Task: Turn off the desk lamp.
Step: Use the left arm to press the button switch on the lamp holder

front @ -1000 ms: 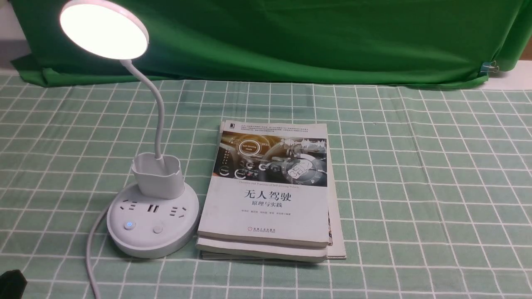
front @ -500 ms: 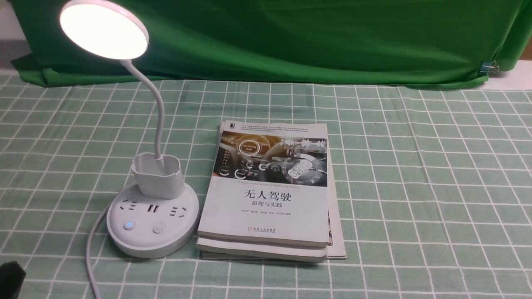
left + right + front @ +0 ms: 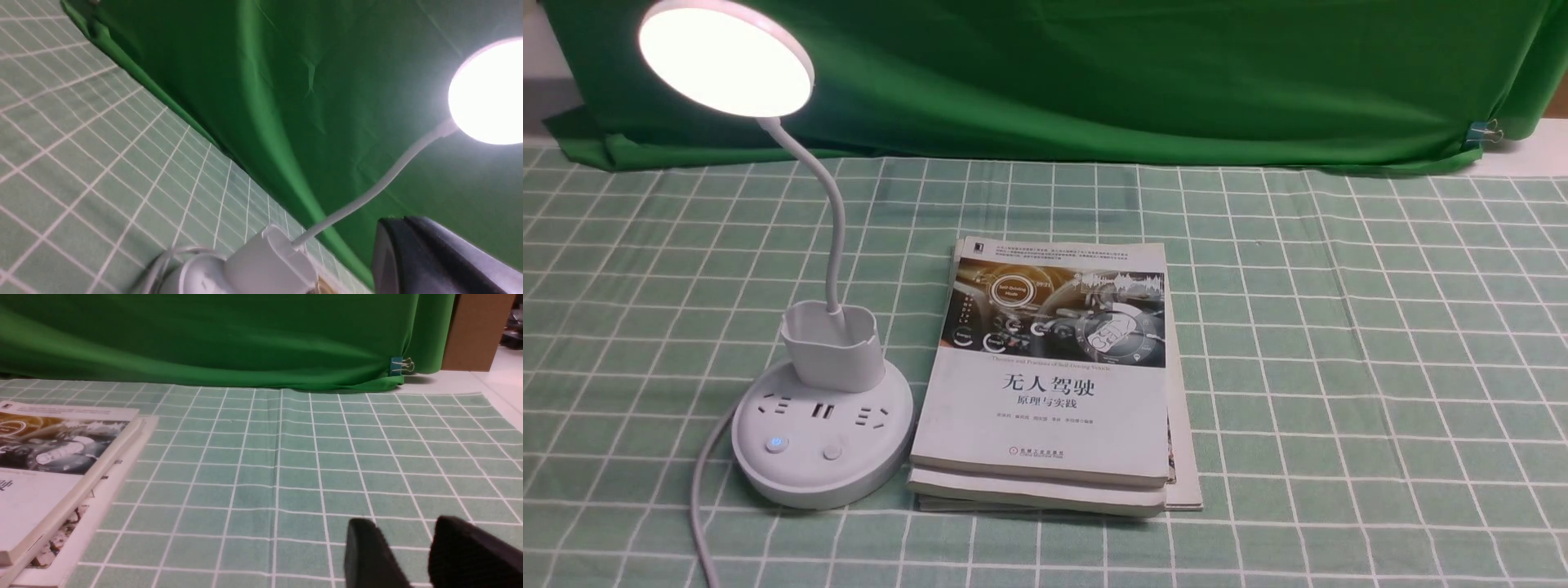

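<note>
The left end effector [image 3: 404, 222] is closing on nothing, its fingers meeting; the right end effector [image 3: 398, 522] is holding its fingers apart, empty. Beyond the left one, not touching it, the lamp [image 3: 823, 433] is glowing, standing on the tabletop [image 3: 1339, 367] left of the books [image 3: 1045, 408].
</note>
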Controlling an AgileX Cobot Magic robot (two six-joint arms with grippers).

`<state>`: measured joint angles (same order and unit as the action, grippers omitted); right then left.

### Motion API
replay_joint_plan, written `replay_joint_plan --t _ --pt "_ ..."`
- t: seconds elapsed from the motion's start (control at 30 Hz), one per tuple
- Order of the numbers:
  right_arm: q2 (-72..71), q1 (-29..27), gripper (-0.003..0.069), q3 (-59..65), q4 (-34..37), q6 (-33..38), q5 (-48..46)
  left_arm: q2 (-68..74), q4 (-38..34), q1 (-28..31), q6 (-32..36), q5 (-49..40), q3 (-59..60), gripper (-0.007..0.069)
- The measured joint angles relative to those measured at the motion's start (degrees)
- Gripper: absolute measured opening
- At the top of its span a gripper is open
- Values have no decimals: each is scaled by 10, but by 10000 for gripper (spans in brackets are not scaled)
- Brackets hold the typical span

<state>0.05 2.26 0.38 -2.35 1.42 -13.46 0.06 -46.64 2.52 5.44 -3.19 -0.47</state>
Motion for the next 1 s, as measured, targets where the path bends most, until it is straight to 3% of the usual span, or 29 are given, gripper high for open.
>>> replay_joint_plan --t 0.17,0.33,0.5,0.67,0.8,1.0 --pt "0 0 242 0 0 0 0 74 59 0 11 -126 -89 0" --pt "0 0 242 0 0 0 0 264 158 0 22 -303 -214 0" --pt "0 0 242 0 0 0 0 441 208 0 59 -403 -294 0" --pt "0 0 242 0 0 0 0 595 227 -29 71 -427 -357 0" --pt "0 0 242 0 0 0 0 682 245 -91 72 -435 -409 0" --pt "0 0 242 0 0 0 0 760 291 -183 23 -455 -491 0"
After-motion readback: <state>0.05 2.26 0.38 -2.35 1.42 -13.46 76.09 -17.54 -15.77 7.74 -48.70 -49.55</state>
